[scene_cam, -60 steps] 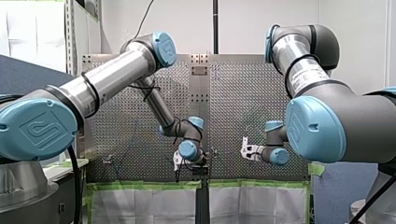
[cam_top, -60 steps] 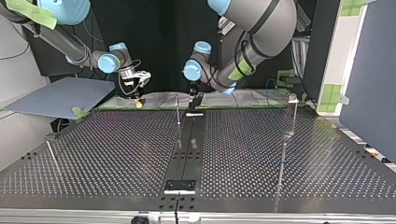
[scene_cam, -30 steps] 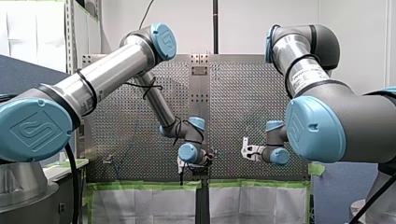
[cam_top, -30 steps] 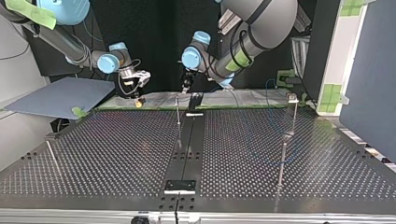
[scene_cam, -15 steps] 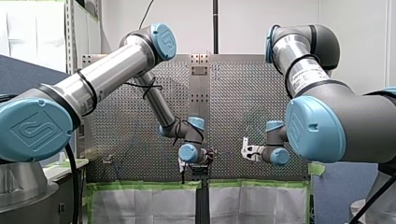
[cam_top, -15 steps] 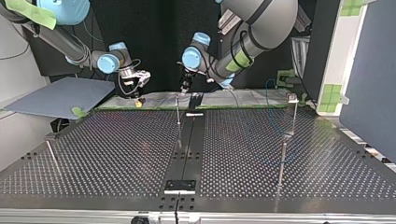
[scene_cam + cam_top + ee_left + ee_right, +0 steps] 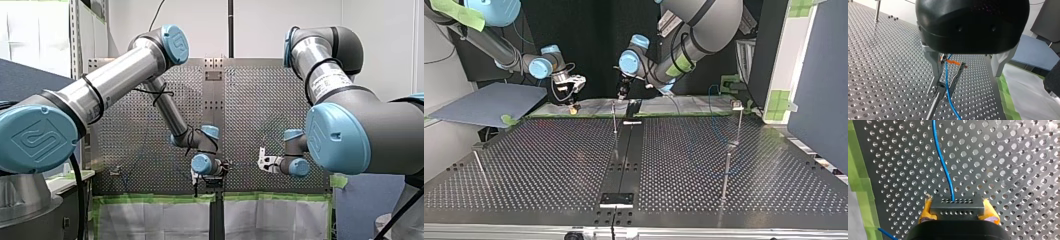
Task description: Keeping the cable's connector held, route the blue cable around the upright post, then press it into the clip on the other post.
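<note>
Over it has come: the left gripper (image 7: 941,92) has swung toward the top view's left and now sits right at the head of the thin upright post (image 7: 931,110). For the last half-second it has barely budged. The blue cable (image 7: 946,77) drops down through that gripper and trails on just beside the post. Whether it's truly pinched, I cannot tell. Across to the right gripper (image 7: 958,211), well apart, poised over the perforated table (image 7: 1010,157). Its yellow pads (image 7: 926,211) are clamped on both ends of the dark connector (image 7: 957,203), with the cable running out ahead of it.
</note>
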Motion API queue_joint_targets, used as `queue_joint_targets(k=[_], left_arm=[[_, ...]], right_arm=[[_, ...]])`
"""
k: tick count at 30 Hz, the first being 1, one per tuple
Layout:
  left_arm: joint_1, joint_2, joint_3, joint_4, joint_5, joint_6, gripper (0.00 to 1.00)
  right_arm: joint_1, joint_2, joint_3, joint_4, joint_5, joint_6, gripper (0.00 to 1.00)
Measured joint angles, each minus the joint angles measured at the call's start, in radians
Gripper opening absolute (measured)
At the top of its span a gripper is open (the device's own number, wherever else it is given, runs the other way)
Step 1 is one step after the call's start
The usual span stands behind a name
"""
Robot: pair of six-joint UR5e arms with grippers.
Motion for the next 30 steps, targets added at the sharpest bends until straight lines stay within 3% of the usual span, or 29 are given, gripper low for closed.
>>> queue_joint_targets(k=[14, 30], left_arm=[[-0.006, 0.009, 0.0, 0.007, 0.003, 0.039, 1.0], [-0.014, 0.042, 0.0, -0.016, 0.004, 0.037, 1.0]], right_arm=[[0.0, 0.0, 0.0, 0.001, 0.001, -0.001, 0.0], [-0.002, 0.0, 0.0, 0.001, 0.002, -0.001, 0.0]])
